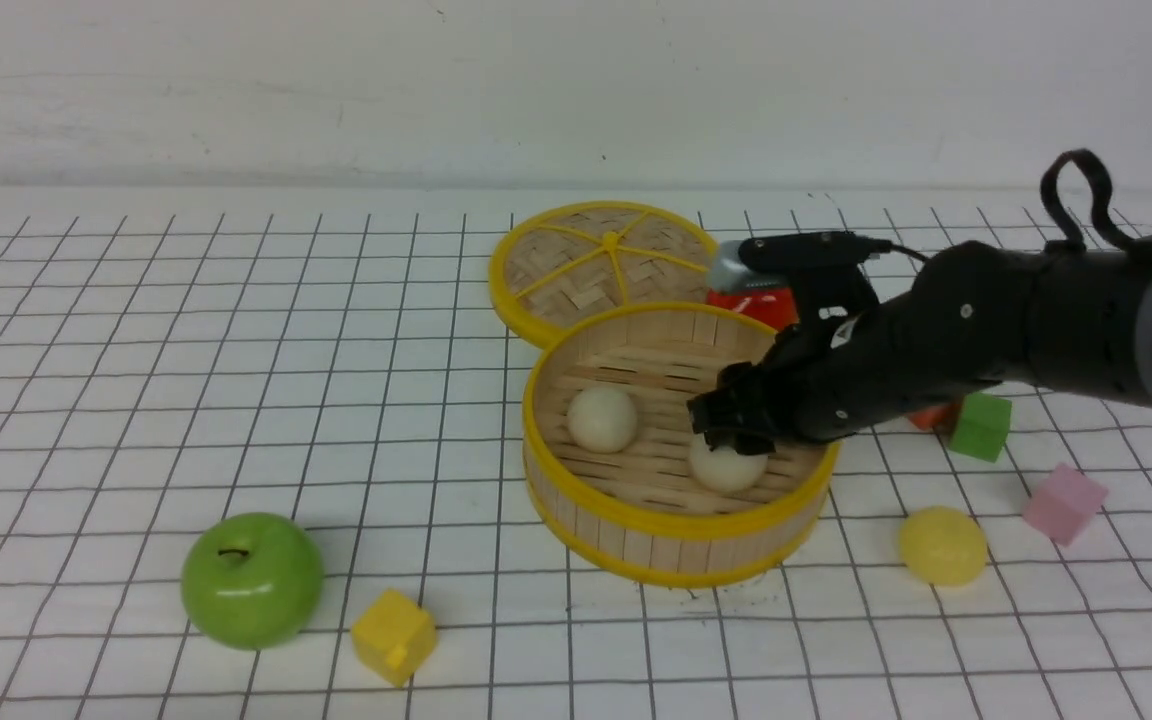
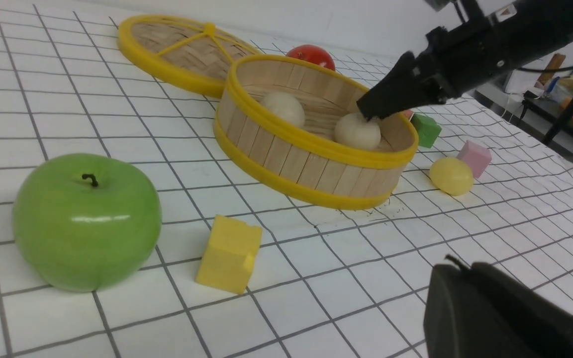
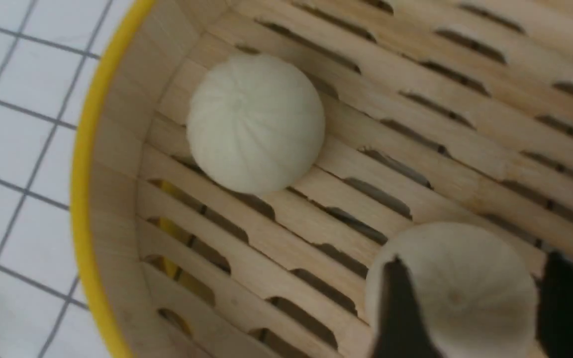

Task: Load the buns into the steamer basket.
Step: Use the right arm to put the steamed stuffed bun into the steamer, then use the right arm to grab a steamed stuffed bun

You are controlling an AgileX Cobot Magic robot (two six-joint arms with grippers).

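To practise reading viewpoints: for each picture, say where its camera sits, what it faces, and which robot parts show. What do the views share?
Front view: between the arms, facing forward over the table; right arm shows.
Left wrist view: on the left wrist, low, looking across at the steamer basket; left gripper edge shows.
Right wrist view: above the basket, looking down; right gripper straddles one bun.
Shared: all three show that bun and the second bun inside the basket.

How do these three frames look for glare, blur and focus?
Front view: even light, faint shadows, slightly soft overall. Left wrist view: white glare band across the apple; the left gripper, close to the lens, is a dark blur. Right wrist view: the right gripper's fingers are dark and out of focus around one bun.
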